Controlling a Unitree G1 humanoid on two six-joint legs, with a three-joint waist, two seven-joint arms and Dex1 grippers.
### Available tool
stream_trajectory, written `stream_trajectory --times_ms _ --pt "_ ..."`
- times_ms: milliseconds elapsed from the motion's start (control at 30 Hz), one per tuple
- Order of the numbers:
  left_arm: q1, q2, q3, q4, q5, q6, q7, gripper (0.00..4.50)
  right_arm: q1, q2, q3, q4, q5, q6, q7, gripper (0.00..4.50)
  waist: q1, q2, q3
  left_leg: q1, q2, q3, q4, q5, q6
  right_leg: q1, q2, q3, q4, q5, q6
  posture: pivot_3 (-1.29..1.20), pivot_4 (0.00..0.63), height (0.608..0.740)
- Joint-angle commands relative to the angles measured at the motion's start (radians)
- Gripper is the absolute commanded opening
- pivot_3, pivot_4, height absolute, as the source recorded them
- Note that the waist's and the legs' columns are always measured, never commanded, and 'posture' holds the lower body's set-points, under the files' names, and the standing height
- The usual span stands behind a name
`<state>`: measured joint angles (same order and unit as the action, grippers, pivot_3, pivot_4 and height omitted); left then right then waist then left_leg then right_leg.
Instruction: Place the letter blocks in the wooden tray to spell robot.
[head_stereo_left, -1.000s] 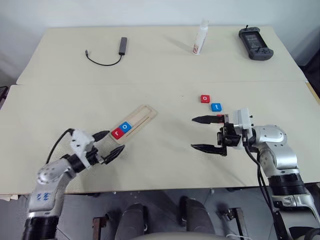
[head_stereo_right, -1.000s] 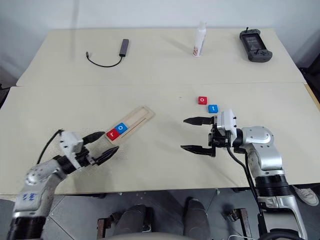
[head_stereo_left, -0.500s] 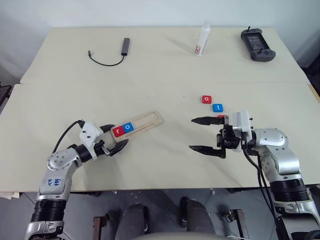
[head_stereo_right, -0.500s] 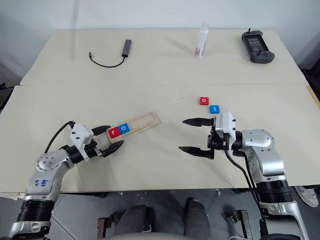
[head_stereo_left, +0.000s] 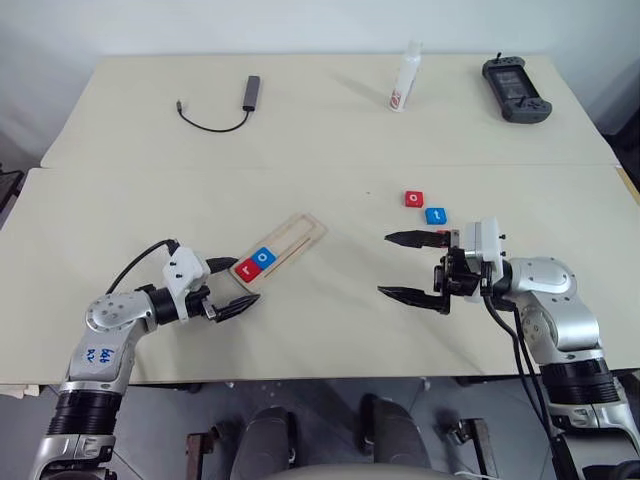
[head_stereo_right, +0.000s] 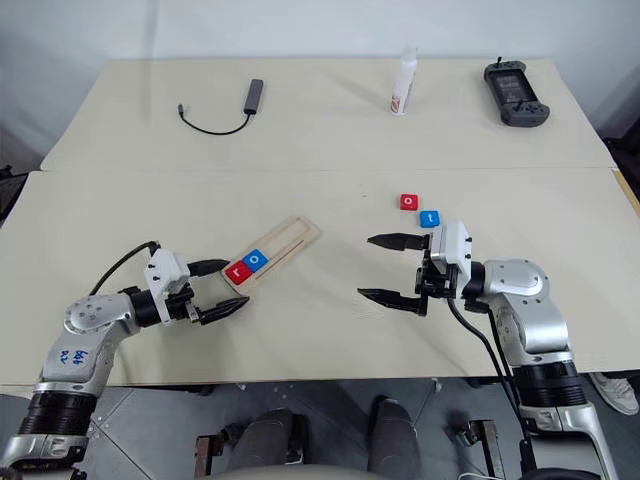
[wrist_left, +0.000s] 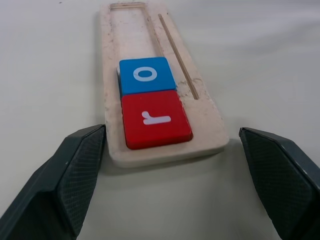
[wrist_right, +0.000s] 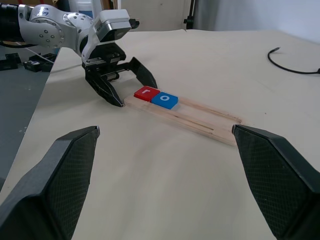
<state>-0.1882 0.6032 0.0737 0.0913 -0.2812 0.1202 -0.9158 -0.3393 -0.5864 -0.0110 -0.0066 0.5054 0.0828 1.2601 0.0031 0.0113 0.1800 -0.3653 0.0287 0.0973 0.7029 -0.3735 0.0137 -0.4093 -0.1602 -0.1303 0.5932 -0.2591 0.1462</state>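
Note:
The wooden tray (head_stereo_left: 296, 234) lies slanted at the table's middle left. In the near end of its groove sit a red "r" block (wrist_left: 156, 120) and a blue "o" block (wrist_left: 146, 75), side by side. My left gripper (head_stereo_left: 248, 281) is open, its fingers (wrist_left: 75, 170) straddling that near end of the tray, one close beside its corner. To the right lie a red block (head_stereo_left: 413, 198) and a blue block (head_stereo_left: 435, 214). A third, red block (head_stereo_left: 441, 237) peeks out behind my right gripper (head_stereo_left: 384, 265), which hovers open and empty and points left.
On the far table lie a black cable with an adapter (head_stereo_left: 245, 92), a white bottle (head_stereo_left: 403, 78) and a black controller (head_stereo_left: 515, 88). A seam (head_stereo_left: 300, 166) runs between the two tabletops. Bare table stretches between the tray and the right gripper.
The left gripper has moved right and turned, coming around the tray's near end. The tray has swung a little about that end. The right gripper has kept still.

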Motion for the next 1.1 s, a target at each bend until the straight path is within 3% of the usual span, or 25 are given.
stream_trajectory --times_ms 33,267,433,767,1100 --pt "0.003 -0.022 -0.038 0.034 0.032 0.018 0.026 4.50 0.010 -0.011 -0.037 -0.045 0.014 -0.015 -0.011 4.46 0.000 0.000 0.000 0.000 0.000 0.000 0.000 0.000 0.000 0.000 0.000 0.000 0.000 0.000 0.000 0.00 0.150 0.740" --pt "-0.004 -0.054 -0.060 0.032 0.058 0.052 0.085 4.50 0.003 -0.008 -0.033 -0.040 0.013 -0.018 -0.018 4.46 0.000 0.001 -0.001 0.001 0.000 0.000 0.000 0.000 0.000 0.001 0.000 0.000 0.000 0.000 0.000 0.00 0.150 0.740" --pt "0.008 -0.057 -0.047 0.027 0.044 0.049 0.093 3.41 -0.008 -0.011 -0.034 -0.030 0.014 -0.020 -0.014 4.50 -0.002 0.002 -0.001 0.002 0.000 0.000 0.000 0.000 0.000 0.001 0.000 0.001 0.000 0.000 0.000 0.00 0.150 0.740" --pt "-0.108 -0.075 -0.084 0.078 0.032 -0.096 -0.027 3.40 0.049 -0.078 -0.099 -0.062 0.024 -0.014 -0.016 4.50 0.014 0.002 -0.001 0.001 0.000 0.000 0.000 0.000 0.000 0.001 0.000 0.000 0.000 0.000 0.000 0.00 0.150 0.740" --pt "-0.385 -0.166 -0.310 0.309 0.181 -0.255 -0.184 3.40 0.351 -0.190 -0.339 -0.203 0.061 0.018 -0.065 4.50 0.025 0.000 -0.001 -0.003 -0.001 0.000 0.000 0.000 0.000 0.000 0.000 -0.002 -0.003 0.000 0.000 0.00 0.150 0.740"
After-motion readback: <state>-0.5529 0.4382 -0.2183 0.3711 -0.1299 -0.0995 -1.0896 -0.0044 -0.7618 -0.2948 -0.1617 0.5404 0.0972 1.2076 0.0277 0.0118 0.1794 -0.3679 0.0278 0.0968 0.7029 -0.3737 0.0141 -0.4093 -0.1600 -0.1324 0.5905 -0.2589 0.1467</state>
